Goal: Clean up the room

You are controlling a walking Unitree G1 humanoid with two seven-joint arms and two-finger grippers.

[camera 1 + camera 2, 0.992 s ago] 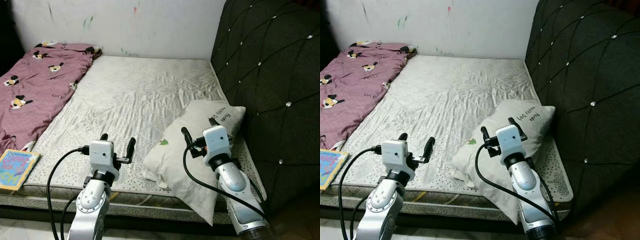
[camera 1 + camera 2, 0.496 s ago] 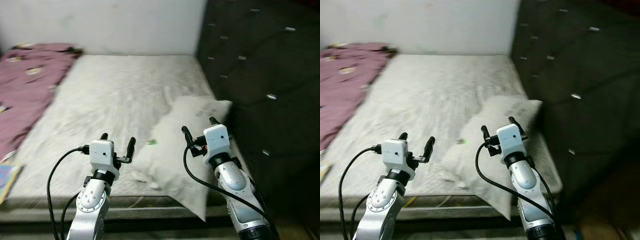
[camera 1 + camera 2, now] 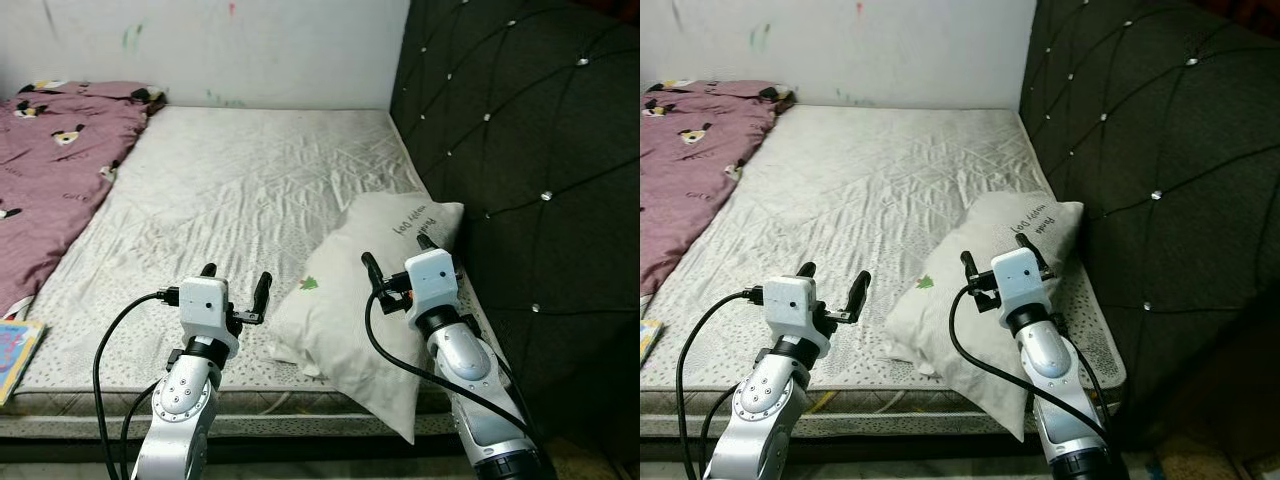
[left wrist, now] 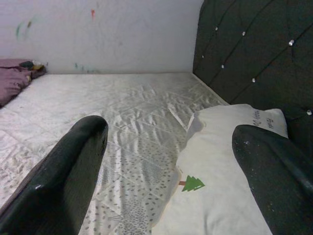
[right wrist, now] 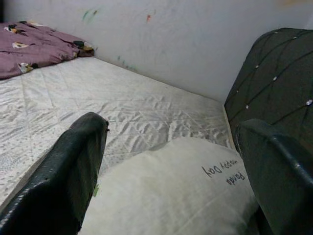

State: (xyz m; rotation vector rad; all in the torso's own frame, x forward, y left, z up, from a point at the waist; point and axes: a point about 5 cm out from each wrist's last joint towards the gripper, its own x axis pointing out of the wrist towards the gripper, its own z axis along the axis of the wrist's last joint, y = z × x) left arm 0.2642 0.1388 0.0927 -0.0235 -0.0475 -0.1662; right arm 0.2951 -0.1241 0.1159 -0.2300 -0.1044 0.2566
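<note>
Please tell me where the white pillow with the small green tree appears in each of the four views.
Left eye view: white pillow with green tree, lower centre-right.
Right eye view: pillow, lower centre.
Left wrist view: pillow, before the dark tufted headboard.
Right wrist view: pillow, between the black fingers.
Shared landmark: the headboard.

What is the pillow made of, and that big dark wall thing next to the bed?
The pillow looks like soft cream cloth: it sags and creases, with a small printed green tree. The headboard seems to be padded dark fabric or leather, matte, quilted in diamonds with shiny studs. Which one, I can't tell.
</note>
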